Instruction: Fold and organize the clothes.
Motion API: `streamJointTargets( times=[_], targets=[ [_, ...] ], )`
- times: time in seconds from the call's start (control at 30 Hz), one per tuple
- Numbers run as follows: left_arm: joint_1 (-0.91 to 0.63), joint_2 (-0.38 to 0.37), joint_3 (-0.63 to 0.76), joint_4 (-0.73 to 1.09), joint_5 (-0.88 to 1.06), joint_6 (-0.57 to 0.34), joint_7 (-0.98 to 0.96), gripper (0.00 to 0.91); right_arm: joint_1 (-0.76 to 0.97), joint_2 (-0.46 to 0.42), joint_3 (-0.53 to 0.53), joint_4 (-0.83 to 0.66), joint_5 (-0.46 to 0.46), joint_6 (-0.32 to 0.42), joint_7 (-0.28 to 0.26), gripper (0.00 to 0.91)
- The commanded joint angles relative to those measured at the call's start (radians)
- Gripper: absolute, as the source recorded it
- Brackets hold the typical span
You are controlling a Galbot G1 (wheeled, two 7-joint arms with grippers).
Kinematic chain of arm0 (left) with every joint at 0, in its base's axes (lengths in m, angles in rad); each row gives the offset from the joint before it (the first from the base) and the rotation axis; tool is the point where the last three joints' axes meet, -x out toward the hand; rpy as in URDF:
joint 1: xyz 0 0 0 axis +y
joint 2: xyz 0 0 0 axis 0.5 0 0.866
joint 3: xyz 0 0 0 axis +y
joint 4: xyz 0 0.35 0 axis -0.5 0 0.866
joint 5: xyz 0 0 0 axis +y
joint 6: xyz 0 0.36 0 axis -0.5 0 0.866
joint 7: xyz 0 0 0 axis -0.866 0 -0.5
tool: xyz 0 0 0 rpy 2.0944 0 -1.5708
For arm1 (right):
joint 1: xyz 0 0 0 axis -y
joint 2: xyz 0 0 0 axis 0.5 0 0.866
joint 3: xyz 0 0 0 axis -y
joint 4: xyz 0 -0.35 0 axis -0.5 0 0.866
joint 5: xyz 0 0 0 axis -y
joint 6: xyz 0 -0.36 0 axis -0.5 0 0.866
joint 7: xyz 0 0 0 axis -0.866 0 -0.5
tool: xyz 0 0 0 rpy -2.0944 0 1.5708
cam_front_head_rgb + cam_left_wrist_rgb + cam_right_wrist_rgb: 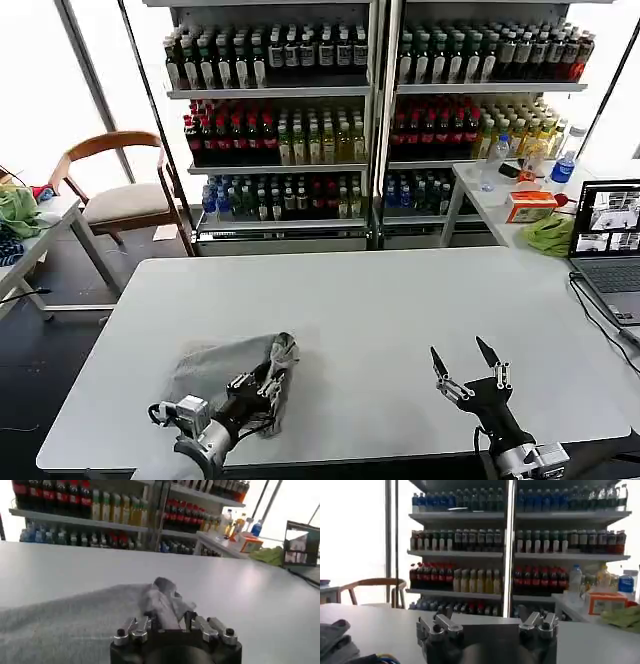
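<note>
A crumpled light grey shirt (212,366) lies at the front left of the white table (380,300). My left gripper (262,386) is shut on a raised fold at the shirt's right edge. In the left wrist view the bunched grey cloth (162,602) stands up between the fingers of the left gripper (167,619), and the rest of the shirt spreads flat to one side. My right gripper (466,360) hovers over the bare tabletop at the front right, open and holding nothing. The right wrist view has the right gripper (487,622) spread wide and the shirt (335,639) far off.
A laptop (608,236) with cables sits at the table's right edge. Behind it a side table holds a green cloth (548,236), an orange box (530,206) and bottles. Drink shelves (370,110) line the back. A wooden chair (120,196) stands far left.
</note>
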Motion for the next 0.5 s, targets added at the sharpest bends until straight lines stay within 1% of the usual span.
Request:
streamJointTargets(
  times=[0.03, 0.1, 0.17, 0.33, 0.4, 0.5],
  targets=[
    [0.013, 0.007, -0.070, -0.074, -0.059, 0.011, 0.002, 0.907, 0.001, 0.000, -0.002, 0.001, 0.001, 0.000, 0.000, 0.907],
    [0.022, 0.016, -0.108, -0.103, -0.081, 0.019, 0.004, 0.907, 0.003, -0.001, -0.005, 0.001, 0.000, -0.001, 0.000, 0.907],
    [0.035, 0.026, -0.176, -0.128, -0.103, 0.031, 0.007, 0.907, 0.005, 0.000, -0.009, 0.003, -0.001, -0.002, 0.000, 0.907],
    [0.057, 0.056, -0.292, -0.155, -0.135, 0.061, 0.007, 0.907, 0.007, -0.004, -0.013, 0.005, 0.000, -0.003, -0.001, 0.907],
    [0.069, 0.062, -0.336, -0.139, -0.138, 0.060, 0.012, 0.907, 0.008, -0.005, -0.016, 0.007, 0.000, -0.003, -0.001, 0.907],
    [0.083, 0.065, -0.372, -0.061, -0.116, 0.051, 0.028, 0.907, 0.010, -0.011, -0.022, 0.009, 0.000, -0.003, -0.001, 0.907]
  ],
)
